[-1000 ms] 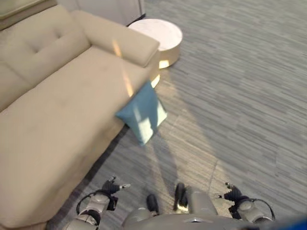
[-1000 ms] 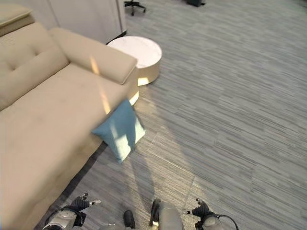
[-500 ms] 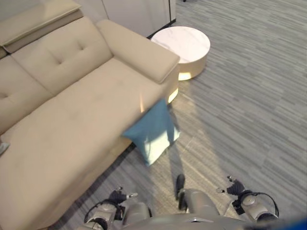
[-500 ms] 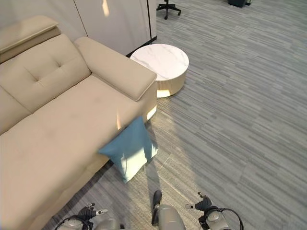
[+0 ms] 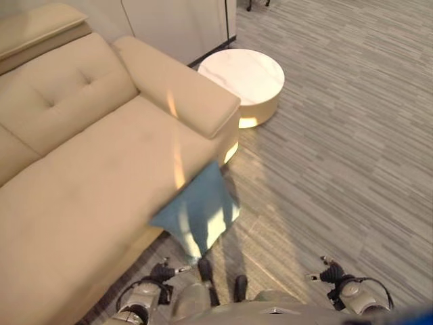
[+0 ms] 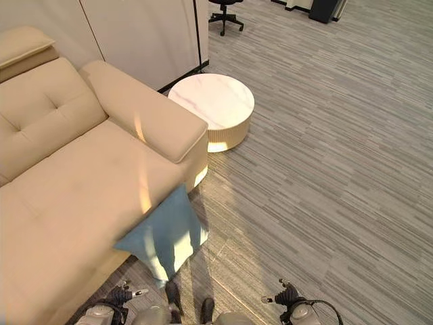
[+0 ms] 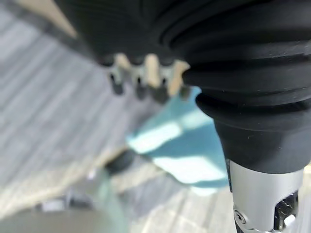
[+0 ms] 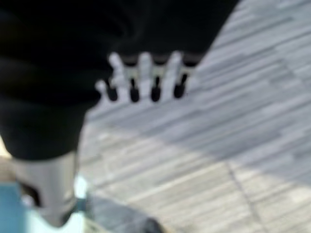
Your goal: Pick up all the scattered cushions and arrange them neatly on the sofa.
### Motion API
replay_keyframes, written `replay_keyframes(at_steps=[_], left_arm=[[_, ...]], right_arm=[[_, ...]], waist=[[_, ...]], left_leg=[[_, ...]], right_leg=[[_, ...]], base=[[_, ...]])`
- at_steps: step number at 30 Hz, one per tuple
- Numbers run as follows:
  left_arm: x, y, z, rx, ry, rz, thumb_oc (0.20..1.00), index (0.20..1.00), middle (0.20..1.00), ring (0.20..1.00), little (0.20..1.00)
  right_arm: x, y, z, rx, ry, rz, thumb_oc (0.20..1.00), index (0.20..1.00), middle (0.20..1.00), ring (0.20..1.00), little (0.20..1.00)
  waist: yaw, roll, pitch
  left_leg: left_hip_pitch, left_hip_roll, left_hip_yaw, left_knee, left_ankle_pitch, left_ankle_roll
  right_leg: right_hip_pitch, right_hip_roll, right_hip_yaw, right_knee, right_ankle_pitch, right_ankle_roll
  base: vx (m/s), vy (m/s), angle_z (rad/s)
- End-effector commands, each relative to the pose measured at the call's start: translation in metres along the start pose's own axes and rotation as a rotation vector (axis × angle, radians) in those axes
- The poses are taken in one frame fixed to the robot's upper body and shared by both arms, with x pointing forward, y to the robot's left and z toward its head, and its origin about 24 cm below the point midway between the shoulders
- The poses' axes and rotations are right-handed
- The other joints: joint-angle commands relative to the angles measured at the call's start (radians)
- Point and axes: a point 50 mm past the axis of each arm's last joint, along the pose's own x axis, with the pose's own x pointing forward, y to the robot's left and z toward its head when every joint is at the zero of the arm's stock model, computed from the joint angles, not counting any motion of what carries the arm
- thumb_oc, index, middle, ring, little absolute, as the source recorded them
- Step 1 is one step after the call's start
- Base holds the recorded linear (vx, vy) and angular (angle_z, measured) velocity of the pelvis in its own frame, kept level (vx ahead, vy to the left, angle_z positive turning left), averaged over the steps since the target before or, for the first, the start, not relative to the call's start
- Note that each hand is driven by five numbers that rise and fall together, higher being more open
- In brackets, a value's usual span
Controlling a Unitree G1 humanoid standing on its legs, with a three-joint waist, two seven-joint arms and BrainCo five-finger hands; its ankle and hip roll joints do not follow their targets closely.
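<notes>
One blue cushion point(image 6: 164, 237) leans on the floor against the front edge of the sofa point(image 6: 61, 196), near its armrest, and we stand just before it. Our left hand point(image 5: 164, 272) and right hand point(image 5: 329, 273) hang low at our sides, fingers straight and holding nothing. We judge this the approach step; next we must bend and reach down to grasp it.

One blue cushion point(image 6: 164, 236), one beige sofa point(image 6: 64, 176), one round white side table point(image 6: 212, 108), one office chair point(image 6: 225, 11).
</notes>
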Motion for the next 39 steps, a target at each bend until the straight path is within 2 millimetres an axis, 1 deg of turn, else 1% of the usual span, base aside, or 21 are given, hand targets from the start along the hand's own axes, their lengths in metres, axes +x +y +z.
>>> replay_keyframes(at_steps=[1, 2, 4, 5, 8, 12, 17, 19, 21, 22, 23, 24, 25, 26, 29, 32, 33, 35, 36, 38, 39], left_arm=[[0.0, 0.013, 0.002, -0.015, -0.019, 0.035, 1.0, 1.0, 1.0, 1.0, 1.0], [0.001, 0.026, 0.016, -0.027, -0.071, 0.084, 1.0, 1.0, 1.0, 1.0, 1.0], [0.002, 0.027, 0.028, -0.016, -0.106, 0.085, 1.0, 1.0, 1.0, 1.0, 1.0], [0.002, 0.027, 0.028, -0.016, -0.106, 0.085, 1.0, 1.0, 1.0, 1.0, 1.0], [0.004, 0.027, 0.042, 0.031, -0.136, 0.081, 1.0, 1.0, 1.0, 1.0, 1.0], [0.004, 0.029, 0.044, 0.045, -0.142, 0.085, 1.0, 1.0, 1.0, 1.0, 1.0], [0.004, 0.028, 0.047, 0.048, -0.151, 0.083, 1.0, 1.0, 1.0, 1.0, 1.0], [0.004, 0.027, 0.048, 0.054, -0.152, 0.08, 1.0, 1.0, 1.0, 1.0, 1.0], [0.004, 0.025, 0.049, 0.049, -0.16, 0.074, 1.0, 1.0, 1.0, 1.0, 1.0], [0.005, 0.023, 0.05, 0.045, -0.164, 0.069, 1.0, 1.0, 1.0, 1.0, 1.0], [0.005, 0.02, 0.056, 0.031, -0.181, 0.063, 1.0, 1.0, 1.0, 1.0, 1.0], [0.005, 0.02, 0.056, 0.031, -0.181, 0.063, 1.0, 1.0, 1.0, 1.0, 1.0], [0.005, 0.019, 0.054, 0.031, -0.177, 0.06, 1.0, 1.0, 1.0, 1.0, 1.0], [0.004, 0.02, 0.05, 0.031, -0.165, 0.064, 1.0, 1.0, 1.0, 1.0, 1.0], [0.004, 0.022, 0.044, 0.023, -0.147, 0.07, 1.0, 1.0, 1.0, 1.0, 1.0], [0.003, 0.027, 0.037, 0.012, -0.134, 0.082, 1.0, 1.0, 1.0, 1.0, 1.0], [0.002, 0.032, 0.038, 0.005, -0.138, 0.095, 1.0, 1.0, 1.0, 1.0, 1.0], [0.002, 0.034, 0.041, 0.002, -0.147, 0.102, 1.0, 1.0, 1.0, 1.0, 1.0], [0.002, 0.038, 0.046, -0.004, -0.166, 0.117, 1.0, 1.0, 1.0, 1.0, 1.0], [0.002, 0.039, 0.048, -0.005, -0.172, 0.121, 1.0, 1.0, 1.0, 1.0, 1.0], [0.002, 0.043, 0.052, -0.007, -0.181, 0.135, 1.0, 1.0, 1.0, 1.0, 1.0]], right_arm=[[0.001, -0.006, 0.009, -0.012, -0.046, -0.023, 1.0, 1.0, 1.0, 1.0, 1.0], [0.001, -0.008, 0.03, 0.016, -0.142, -0.031, 1.0, 1.0, 1.0, 1.0, 1.0], [0.0, -0.013, 0.035, 0.023, -0.165, -0.043, 1.0, 1.0, 1.0, 1.0, 1.0], [0.001, -0.013, 0.035, 0.023, -0.165, -0.043, 1.0, 1.0, 1.0, 1.0, 1.0], [0.0, -0.018, 0.037, 0.018, -0.18, -0.054, 1.0, 1.0, 1.0, 1.0, 1.0], [-0.001, -0.019, 0.038, 0.023, -0.19, -0.058, 1.0, 1.0, 1.0, 1.0, 1.0], [-0.001, -0.02, 0.044, 0.01, -0.216, -0.061, 1.0, 1.0, 1.0, 1.0, 1.0], [-0.001, -0.022, 0.048, 0.004, -0.236, -0.066, 1.0, 1.0, 1.0, 1.0, 1.0], [-0.002, -0.025, 0.05, 0.005, -0.25, -0.07, 1.0, 1.0, 1.0, 1.0, 1.0], [-0.002, -0.027, 0.051, 0.006, -0.255, -0.076, 1.0, 1.0, 1.0, 1.0, 1.0], [-0.001, -0.03, 0.054, -0.005, -0.258, -0.086, 1.0, 1.0, 1.0, 1.0, 1.0], [-0.001, -0.03, 0.054, -0.005, -0.258, -0.086, 1.0, 1.0, 1.0, 1.0, 1.0], [0.0, -0.031, 0.058, -0.017, -0.262, -0.089, 1.0, 1.0, 1.0, 1.0, 1.0], [0.0, -0.03, 0.06, -0.023, -0.268, -0.083, 1.0, 1.0, 1.0, 1.0, 1.0], [0.001, -0.027, 0.066, -0.036, -0.285, -0.074, 1.0, 1.0, 1.0, 1.0, 1.0], [0.0, -0.024, 0.082, -0.062, -0.343, -0.064, 1.0, 1.0, 1.0, 1.0, 1.0], [-0.001, -0.021, 0.091, -0.077, -0.372, -0.053, 1.0, 1.0, 1.0, 1.0, 1.0], [-0.002, -0.022, 0.096, -0.081, -0.394, -0.053, 1.0, 1.0, 1.0, 1.0, 1.0], [-0.004, -0.021, 0.105, -0.072, -0.428, -0.049, 1.0, 1.0, 1.0, 1.0, 1.0], [-0.005, -0.021, 0.108, -0.074, -0.438, -0.045, 1.0, 1.0, 1.0, 1.0, 1.0], [-0.005, -0.022, 0.113, -0.074, -0.455, -0.048, 1.0, 1.0, 1.0, 1.0, 1.0]], waist=[[0.03, -0.057, 0.012], [0.012, -0.053, 0.036], [-0.011, -0.054, 0.039], [-0.011, -0.053, 0.036], [-0.034, -0.067, 0.051], [-0.036, -0.075, 0.061], [-0.015, -0.068, 0.069], [-0.021, -0.06, 0.077], [-0.032, -0.051, 0.089], [-0.038, -0.047, 0.098], [-0.047, -0.043, 0.117], [-0.047, -0.043, 0.117], [-0.043, -0.036, 0.113], [-0.039, -0.036, 0.11], [-0.032, -0.04, 0.1], [-0.008, -0.053, 0.092], [0.001, -0.058, 0.102], [0.005, -0.057, 0.111], [0.007, -0.054, 0.119], [0.009, -0.051, 0.121], [0.01, -0.043, 0.118]], left_leg=[[-0.085, -0.016, -0.002, 0.104, -0.047, -0.065], [-0.039, -0.032, -0.042, 0.089, -0.076, -0.049], [-0.035, -0.055, -0.092, 0.079, -0.085, -0.052], [-0.039, -0.054, -0.092, 0.079, -0.084, -0.053], [-0.04, -0.08, -0.177, 0.09, -0.096, -0.055], [-0.055, -0.091, -0.23, 0.088, -0.088, -0.062], [-0.117, -0.087, -0.275, 0.068, -0.049, -0.093], [-0.14, -0.078, -0.277, 0.074, -0.047, -0.101], [-0.17, -0.065, -0.246, 0.12, -0.059, -0.106], [-0.185, -0.053, -0.211, 0.151, -0.062, -0.109], [-0.217, -0.003, -0.112, 0.213, -0.06, -0.114], [-0.217, -0.003, -0.112, 0.213, -0.06, -0.114], [-0.214, 0.033, -0.069, 0.213, -0.069, -0.125], [-0.207, 0.033, -0.057, 0.188, -0.054, -0.112], [-0.197, 0.026, -0.07, 0.158, -0.049, -0.11], [-0.182, 0.008, -0.082, 0.128, -0.06, -0.096], [-0.171, 0.003, -0.084, 0.128, -0.069, -0.083], [-0.17, 0.001, -0.09, 0.136, -0.073, -0.075], [-0.162, -0.004, -0.1, 0.141, -0.084, -0.07], [-0.156, -0.005, -0.103, 0.138, -0.087, -0.069], [-0.143, 0.002, -0.117, 0.13, -0.105, -0.082]], right_leg=[[-0.015, -0.143, -0.007, 0.052, 0.06, 0.076], [-0.111, -0.16, 0.04, 0.148, 0.082, 0.084], [-0.147, -0.138, 0.125, 0.041, 0.104, 0.079], [-0.149, -0.137, 0.124, 0.037, 0.108, 0.078], [-0.19, -0.134, 0.203, -0.062, 0.168, 0.092], [-0.188, -0.139, 0.2, -0.087, 0.181, 0.093], [-0.163, -0.156, 0.131, -0.142, 0.18, 0.079], [-0.161, -0.156, 0.108, -0.152, 0.175, 0.074], [-0.155, -0.163, 0.082, -0.157, 0.166, 0.066], [-0.149, -0.168, 0.069, -0.158, 0.16, 0.062], [-0.135, -0.179, 0.041, -0.155, 0.145, 0.053], [-0.135, -0.179, 0.041, -0.155, 0.145, 0.053], [-0.117, -0.178, 0.024, -0.153, 0.125, 0.056], [-0.125, -0.175, 0.019, -0.15, 0.14, 0.053], [-0.133, -0.173, 0.023, -0.143, 0.141, 0.057], [-0.155, -0.181, 0.036, -0.106, 0.145, 0.069], [-0.183, -0.189, 0.055, -0.036, 0.144, 0.081], [-0.201, -0.19, 0.074, 0.009, 0.137, 0.091], [-0.209, -0.197, 0.114, 0.03, 0.133, 0.097], [-0.201, -0.206, 0.123, 0.015, 0.136, 0.094], [-0.2, -0.235, 0.136, -0.01, 0.144, 0.104]], base=[[0.17, 0.102, 0.15], [0.21, 0.097, 0.13], [0.2, 0.021, 0.49], [0.12, -0.047, 1.07], [0.1, -0.086, 1.33], [0.01, -0.118, 1.06], [-0.06, -0.153, 0.89], [-0.01, -0.167, 0.6], [-0.03, -0.093, 0.61], [-0.07, -0.052, 0.66], [-0.06, -0.037, 0.65], [0.04, -0.003, 0.77], [0.07, 0.031, 0.68], [0.07, 0.031, 0.62], [0.05, 0.086, 0.15], [0.07, 0.153, -0.18], [0.04, 0.127, -0.38], [0.02, 0.076, -0.41], [0.04, 0.048, -0.25], [0.08, -0.019, -0.11], [0.04, -0.069, -0.06]])
